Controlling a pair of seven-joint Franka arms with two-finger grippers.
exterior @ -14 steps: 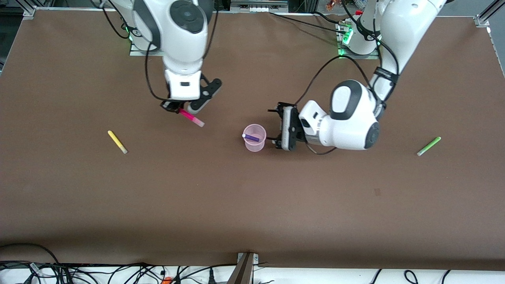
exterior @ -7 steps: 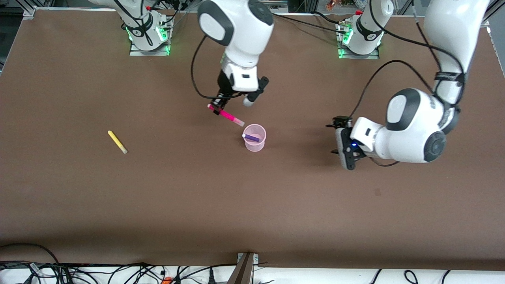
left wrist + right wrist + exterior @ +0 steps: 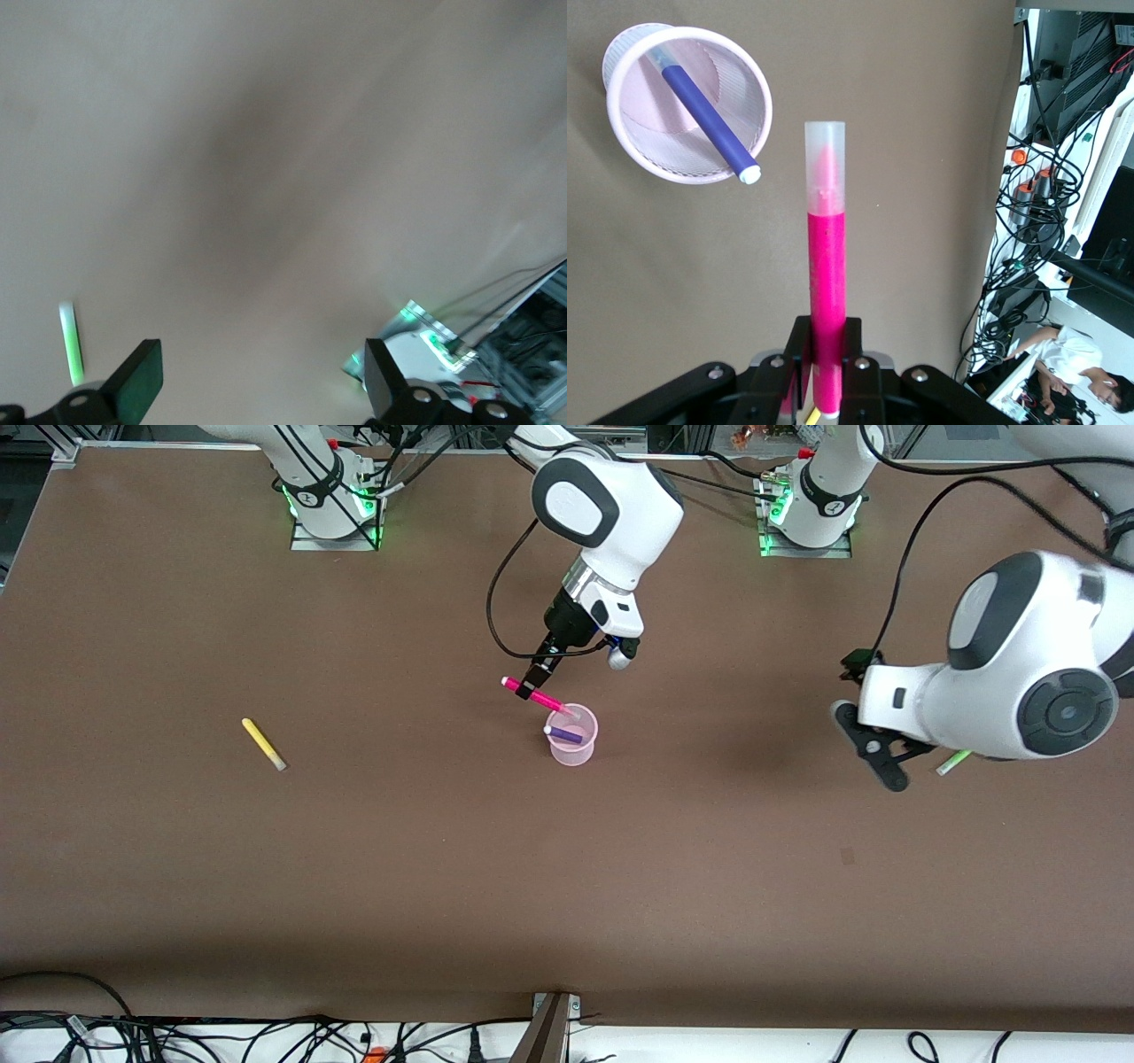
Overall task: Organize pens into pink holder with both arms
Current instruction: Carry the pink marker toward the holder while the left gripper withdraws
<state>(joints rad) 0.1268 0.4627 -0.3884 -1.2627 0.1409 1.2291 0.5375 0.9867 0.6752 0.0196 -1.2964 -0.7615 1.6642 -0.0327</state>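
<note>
My right gripper (image 3: pixel 531 689) is shut on the magenta pen (image 3: pixel 539 696), held tilted in the air with its pale tip at the rim of the pink holder (image 3: pixel 572 746). In the right wrist view the magenta pen (image 3: pixel 826 283) points past the holder (image 3: pixel 642 150). The purple pen (image 3: pixel 564 733) leans inside the holder. The yellow pen (image 3: pixel 262 743) lies toward the right arm's end of the table. The light green pen (image 3: pixel 953 763) lies toward the left arm's end, partly hidden under the left arm; it shows in the left wrist view (image 3: pixel 68 341). My left gripper (image 3: pixel 257 385) is open and empty above the table beside that pen.
Both arm bases (image 3: pixel 332 496) stand along the table edge farthest from the front camera. Cables (image 3: pixel 266 1036) run along the nearest edge.
My right gripper carried the magenta pen toward the holder until its tip reached the rim. My left arm swung away from the holder toward the light green pen and now covers only its far end.
</note>
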